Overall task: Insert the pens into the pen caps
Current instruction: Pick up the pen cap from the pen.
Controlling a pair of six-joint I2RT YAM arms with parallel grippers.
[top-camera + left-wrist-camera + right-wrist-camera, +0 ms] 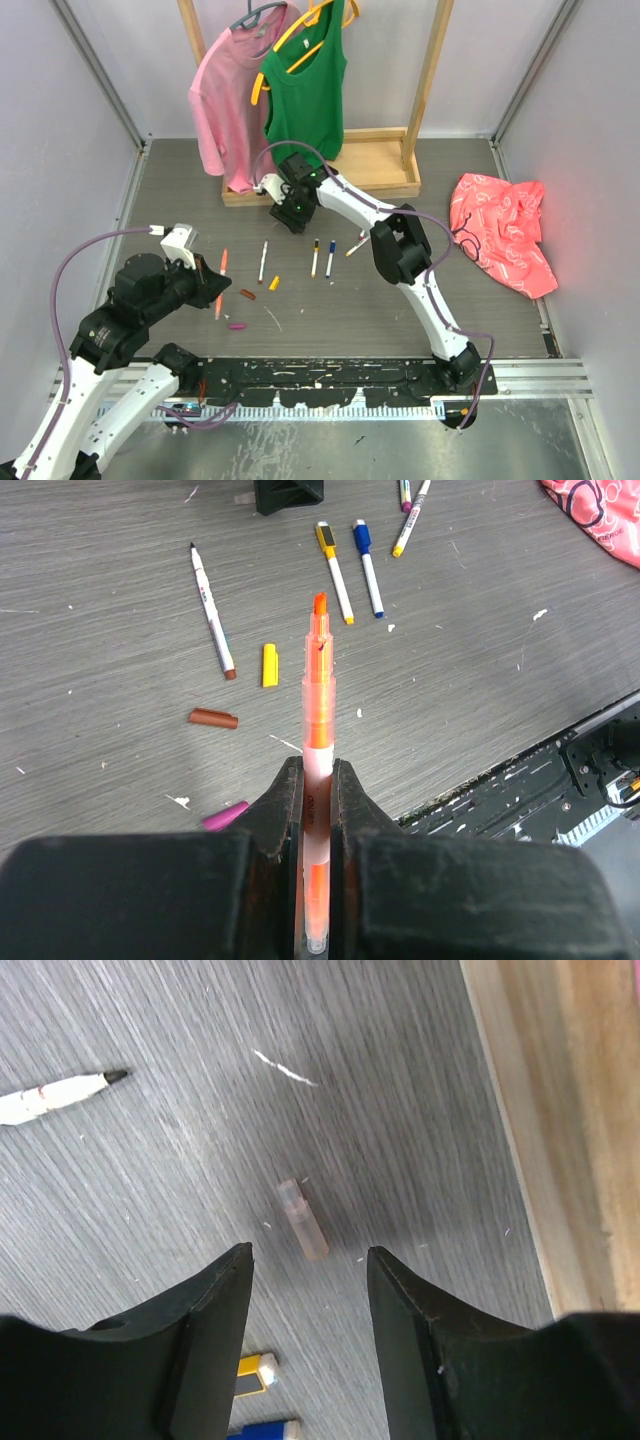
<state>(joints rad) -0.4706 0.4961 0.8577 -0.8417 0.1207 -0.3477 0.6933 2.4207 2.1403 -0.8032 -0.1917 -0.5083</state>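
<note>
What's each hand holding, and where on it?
Left hand clamps the orange pen on its rear barrel, tip outward. Right hand is open, holding nothing.

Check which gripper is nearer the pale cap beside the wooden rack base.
Right. The right gripper hangs open right over the pale cap, which shows between its jaws. The left gripper is at the near-left of the table, shut on the orange pen.

both arms reaching out over the table
left gripper [318, 770] is clamping a pen [319, 670]; right gripper [309, 1260] is hovering low, jaws apart
</note>
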